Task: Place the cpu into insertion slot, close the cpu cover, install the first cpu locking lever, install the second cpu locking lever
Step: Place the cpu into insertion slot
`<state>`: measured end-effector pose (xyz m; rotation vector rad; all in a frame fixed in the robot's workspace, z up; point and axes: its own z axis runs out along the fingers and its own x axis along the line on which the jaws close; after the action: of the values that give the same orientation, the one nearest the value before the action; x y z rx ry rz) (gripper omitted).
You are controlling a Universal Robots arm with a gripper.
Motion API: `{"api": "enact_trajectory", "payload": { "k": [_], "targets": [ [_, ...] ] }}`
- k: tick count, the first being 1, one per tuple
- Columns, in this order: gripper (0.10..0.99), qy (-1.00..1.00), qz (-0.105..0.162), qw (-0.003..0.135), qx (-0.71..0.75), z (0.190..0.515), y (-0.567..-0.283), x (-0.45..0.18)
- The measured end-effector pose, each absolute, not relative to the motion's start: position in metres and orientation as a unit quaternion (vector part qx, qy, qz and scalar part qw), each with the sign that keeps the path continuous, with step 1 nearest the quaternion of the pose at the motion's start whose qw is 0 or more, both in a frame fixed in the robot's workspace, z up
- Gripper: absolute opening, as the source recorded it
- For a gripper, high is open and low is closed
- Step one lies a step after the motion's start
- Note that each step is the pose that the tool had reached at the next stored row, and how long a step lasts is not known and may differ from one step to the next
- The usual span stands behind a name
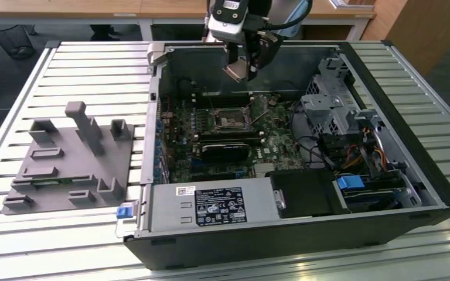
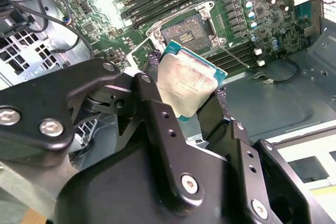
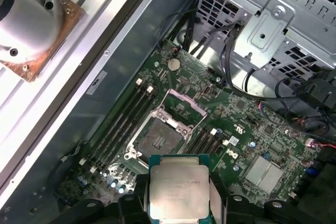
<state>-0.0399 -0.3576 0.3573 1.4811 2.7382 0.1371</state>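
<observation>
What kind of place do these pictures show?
Probably a robotics laboratory or workshop: an open black desktop computer case lies on a slatted silver metal table, a grey moulded parts fixture beside it, and the black gripper holds a silvery square cpu above the green motherboard.

Bright even light, glare on motherboard

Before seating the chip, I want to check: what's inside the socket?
Nothing: the socket shows a bare dark centre, its cover swung open. The chip in the tool hides only board beside it.
</observation>
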Motion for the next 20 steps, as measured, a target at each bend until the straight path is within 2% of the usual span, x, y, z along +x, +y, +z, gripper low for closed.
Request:
{"api": "enact_trajectory", "payload": {
  "k": [20],
  "targets": [
    [0.541, 0.852, 0.043, 0.015, 0.522, 0.3569, -0.3576, -0.0401]
  ]
}}
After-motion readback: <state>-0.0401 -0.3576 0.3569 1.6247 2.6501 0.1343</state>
